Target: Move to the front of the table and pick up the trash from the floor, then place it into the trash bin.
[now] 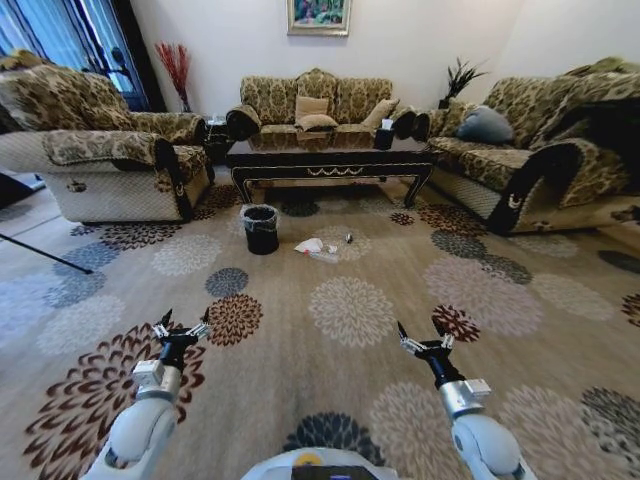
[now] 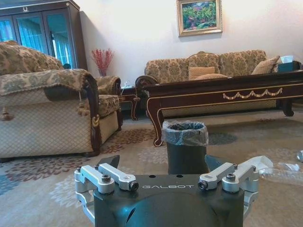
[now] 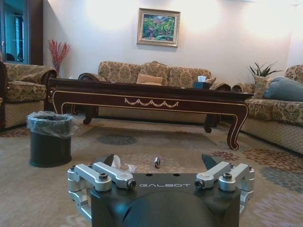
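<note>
Robot's far from the table (image 1: 330, 158); trash (image 1: 312, 247) lies on the floor (image 1: 350, 380) just right of the bin (image 1: 261, 228), so it should roll straight fwd, slow, w/ left tool (image 1: 182, 328) & right tool (image 1: 424, 336) wide open, holding nothing.

— What is behind? 
— A pale wall with a framed landscape painting (image 1: 318, 15), and under it a patterned sofa (image 1: 308, 100) with cushions. 
— And at the sides? 
— Matching armchairs, red dried branches (image 1: 176, 68), a green plant (image 1: 460, 76), a blue-curtained window (image 1: 60, 35).
</note>
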`<state>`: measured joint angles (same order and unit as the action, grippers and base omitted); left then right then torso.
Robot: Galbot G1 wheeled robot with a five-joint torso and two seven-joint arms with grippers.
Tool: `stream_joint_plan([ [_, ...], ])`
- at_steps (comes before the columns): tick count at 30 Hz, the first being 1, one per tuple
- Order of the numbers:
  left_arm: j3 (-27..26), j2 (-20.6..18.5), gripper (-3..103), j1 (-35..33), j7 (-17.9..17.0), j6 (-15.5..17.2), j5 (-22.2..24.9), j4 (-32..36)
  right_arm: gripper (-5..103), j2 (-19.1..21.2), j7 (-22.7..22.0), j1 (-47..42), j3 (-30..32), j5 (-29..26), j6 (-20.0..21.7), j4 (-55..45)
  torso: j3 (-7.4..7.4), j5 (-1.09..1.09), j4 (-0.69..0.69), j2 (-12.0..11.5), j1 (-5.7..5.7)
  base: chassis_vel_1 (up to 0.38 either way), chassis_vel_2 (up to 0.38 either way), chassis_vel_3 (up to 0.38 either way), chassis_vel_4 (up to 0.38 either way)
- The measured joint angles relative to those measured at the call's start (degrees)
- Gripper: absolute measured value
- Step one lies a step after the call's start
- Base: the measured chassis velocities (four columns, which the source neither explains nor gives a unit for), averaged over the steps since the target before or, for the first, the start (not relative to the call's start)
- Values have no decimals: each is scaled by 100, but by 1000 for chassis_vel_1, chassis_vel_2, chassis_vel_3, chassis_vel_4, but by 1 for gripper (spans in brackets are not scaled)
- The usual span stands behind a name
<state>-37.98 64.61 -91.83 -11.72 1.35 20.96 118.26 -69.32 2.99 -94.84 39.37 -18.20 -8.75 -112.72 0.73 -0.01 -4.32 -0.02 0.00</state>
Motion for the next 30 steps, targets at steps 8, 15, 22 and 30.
stream_joint_plan([
  [8, -33, 14, 100, -17, 17, -19, -2, -8, 100, 0, -9, -13, -5, 2, 5, -34, 7, 4, 2, -1, 1, -267, 273, 257, -280],
  [15, -34, 26, 100, -19, 19, -20, -21, -8, 100, -7, -11, -40, 1, 4, 6, -56, 7, 4, 0, 0, 0, -260, 250, 264, -243],
  [22, -50, 19, 100, -32, 20, -14, -34, 6, 100, -10, -12, -65, 9, 11, 7, -88, 10, 0, 0, 0, 0, -251, 252, 261, -270],
  [30, -62, -1, 100, -28, -2, 72, -65, 12, 100, -25, -14, -69, -1, 24, 9, -91, 11, 1, 0, 0, 0, -233, 252, 241, -245],
])
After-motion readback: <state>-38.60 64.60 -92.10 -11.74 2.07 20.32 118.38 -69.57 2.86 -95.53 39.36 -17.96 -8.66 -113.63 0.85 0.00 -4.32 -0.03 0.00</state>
